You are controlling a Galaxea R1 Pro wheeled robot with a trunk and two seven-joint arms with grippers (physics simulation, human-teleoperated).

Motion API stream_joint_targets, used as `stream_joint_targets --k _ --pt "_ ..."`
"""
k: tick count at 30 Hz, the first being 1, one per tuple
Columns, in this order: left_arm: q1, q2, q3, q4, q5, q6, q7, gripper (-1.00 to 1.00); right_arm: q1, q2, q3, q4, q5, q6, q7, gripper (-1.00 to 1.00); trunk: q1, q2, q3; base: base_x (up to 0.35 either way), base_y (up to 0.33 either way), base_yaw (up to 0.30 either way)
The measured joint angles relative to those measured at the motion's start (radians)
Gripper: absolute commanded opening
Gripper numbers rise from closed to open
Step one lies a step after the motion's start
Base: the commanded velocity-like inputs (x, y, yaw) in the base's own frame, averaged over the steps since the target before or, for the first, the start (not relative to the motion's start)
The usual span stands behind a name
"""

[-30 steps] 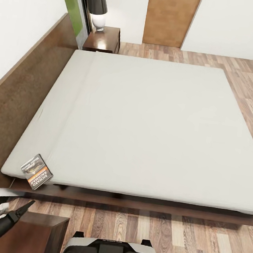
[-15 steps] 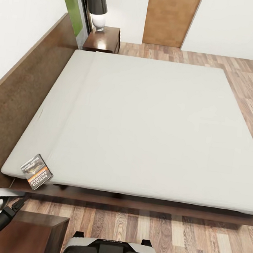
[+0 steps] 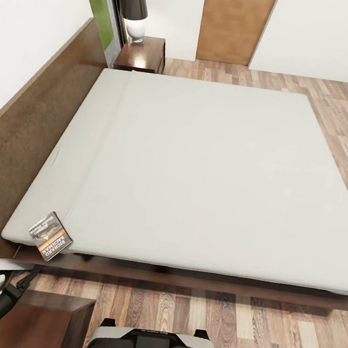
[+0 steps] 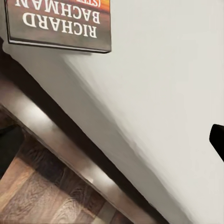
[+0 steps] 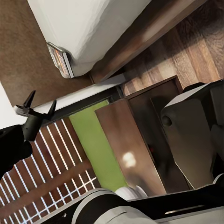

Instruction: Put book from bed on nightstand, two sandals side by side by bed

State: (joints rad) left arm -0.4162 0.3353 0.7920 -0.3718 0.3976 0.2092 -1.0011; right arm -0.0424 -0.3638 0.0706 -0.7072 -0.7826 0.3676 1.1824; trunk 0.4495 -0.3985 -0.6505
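My left end effector (image 3: pixel 30 275), fingers spread and empty, hangs just off the bed (image 3: pixel 207 172) corner beside the nightstand (image 3: pixel 41 324). The book (image 3: pixel 50 235) lies on that mattress corner.

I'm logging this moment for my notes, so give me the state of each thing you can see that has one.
book: closed, lying flat at the mattress corner, not gripped.
bed: bare mattress, nothing on it but the book.
left gripper: open, empty, short of the book.
near nightstand: top bare where visible.
far nightstand: lamp standing on it.
lamp: upright.
door: closed.
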Motion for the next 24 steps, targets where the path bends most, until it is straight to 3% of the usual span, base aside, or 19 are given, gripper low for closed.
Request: stream_joint_targets --k 7,14,24 --pt "0.000 -0.005 0.034 0.000 0.021 -0.005 0.015 1.00 0.001 0.000 0.000 0.000 0.000 0.000 0.000 1.00 0.000 0.000 0.000 0.000 0.000 0.000" --pt "0.000 -0.016 0.046 0.008 0.030 -0.001 0.020 1.00 0.001 0.000 0.000 0.000 0.000 0.000 0.000 1.00 0.000 0.000 0.000 0.000 0.000 0.000" --pt "0.001 -0.019 0.196 0.044 0.074 0.090 0.023 1.00 0.001 0.000 0.000 0.000 0.000 0.000 0.001 1.00 0.000 0.000 0.000 0.000 0.000 0.000"
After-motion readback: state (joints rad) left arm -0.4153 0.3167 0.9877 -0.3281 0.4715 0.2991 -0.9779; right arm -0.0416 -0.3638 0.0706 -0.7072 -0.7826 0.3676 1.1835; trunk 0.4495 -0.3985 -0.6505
